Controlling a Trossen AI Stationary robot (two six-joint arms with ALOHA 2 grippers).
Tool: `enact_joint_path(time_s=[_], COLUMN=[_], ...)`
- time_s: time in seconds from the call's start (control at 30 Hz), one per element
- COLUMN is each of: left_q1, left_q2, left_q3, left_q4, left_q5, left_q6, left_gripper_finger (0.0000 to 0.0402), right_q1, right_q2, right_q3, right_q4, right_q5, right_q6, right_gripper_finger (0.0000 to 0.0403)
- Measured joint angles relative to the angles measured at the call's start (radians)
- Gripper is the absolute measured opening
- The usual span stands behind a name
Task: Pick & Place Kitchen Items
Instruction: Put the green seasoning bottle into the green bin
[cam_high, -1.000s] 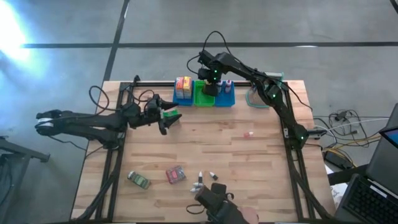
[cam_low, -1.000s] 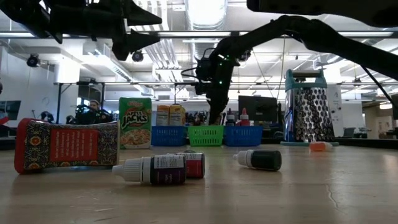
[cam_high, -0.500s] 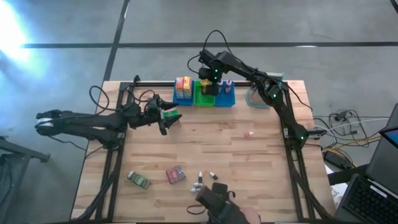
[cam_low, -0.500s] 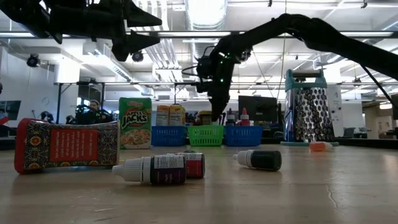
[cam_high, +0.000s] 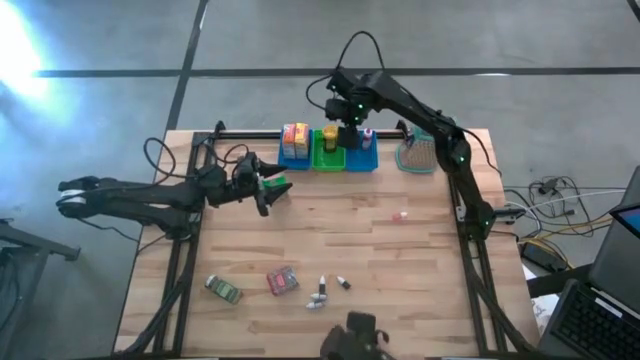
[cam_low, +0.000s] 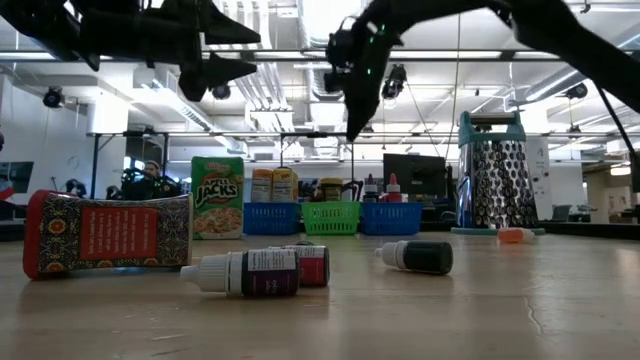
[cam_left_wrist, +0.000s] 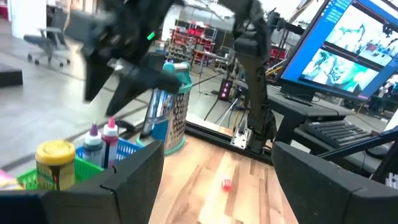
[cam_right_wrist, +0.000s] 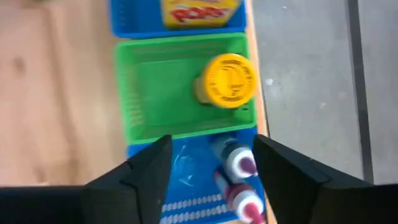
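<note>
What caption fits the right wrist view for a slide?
Open right pincer above the green bin holding a yellow-lidded jar, beside bottles.

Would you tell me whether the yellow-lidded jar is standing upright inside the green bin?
Upright, inside it. The right wrist view looks straight down on the yellow-lidded jar, its round lid facing up, within the green bin walls.
</note>
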Motion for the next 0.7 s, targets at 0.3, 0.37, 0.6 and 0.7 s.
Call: enact_joint_path(time_s=[0.3,0.37,0.6,0.7], left_q1=[-0.002,-0.015,-0.169,-0.262], left_q2=[0.006,-0.01,-0.042,-0.052], left_q3=[0.002,0.008,0.02,0.039], left_q4=[-0.073,-0.116,-0.193,-0.256], left_q5=[0.057,0.09,0.08,0.08], left_q6=[0.014,0.018,-0.002,0.01], left_gripper_finger=[0.0303,0.0303,0.0303,0.0303], right_q1=[0.138,0.159,0.198,0.203], right_q2=[-0.102,-0.124,-0.201,-0.242], right_q3=[-0.002,-0.003,-0.014,-0.022], right_q4=[-0.119,-0.158,-0.231,-0.229], right_q5=[0.001,0.0,0.001,0.001], right_q6=[0.02,0.023,0.064,0.059], right_gripper_finger=[0.0113,0.0089,0.0017,0.0012])
